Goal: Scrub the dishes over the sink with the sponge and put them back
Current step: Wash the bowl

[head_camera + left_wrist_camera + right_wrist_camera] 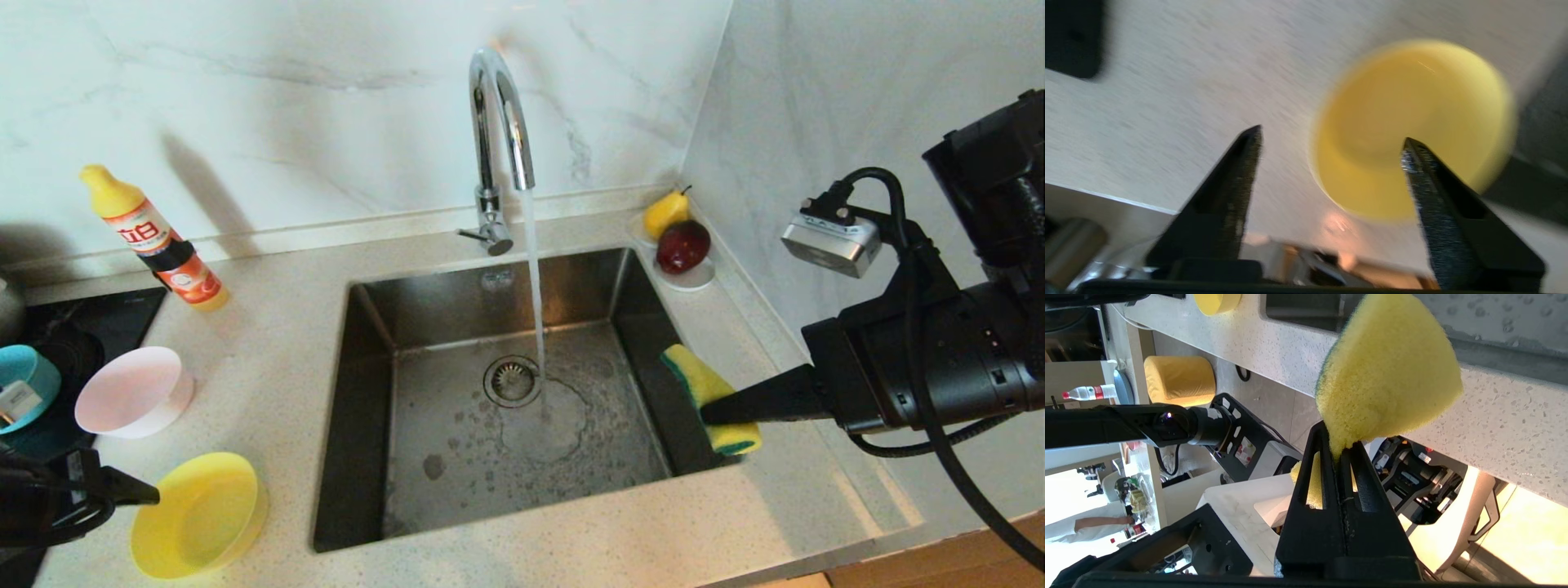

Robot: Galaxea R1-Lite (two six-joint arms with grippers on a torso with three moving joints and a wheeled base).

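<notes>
The right gripper [709,408] is clenched on the sponge [707,390] at the sink's [384,327] right rim; the sponge's long axis runs along that rim, green layer facing the basin. The left gripper [1331,136], jaws apart and empty, hovers just beside the yellow bowl [200,514], which sits upright on the counter [277,384], blurred in the wrist view. The pink bowl [135,390] stands nearby. The blue bowl [24,384] is cut off at the edge.

right arm [939,367]: matte black boxy wrist housing, small screws | silver-grey camera block [831,241] on top, black looping cables | right gripper [1337,451]: black tapered fingers with slots | left gripper [1331,163]: black pointed fingers [1233,183], rough textured inner faces
</notes>
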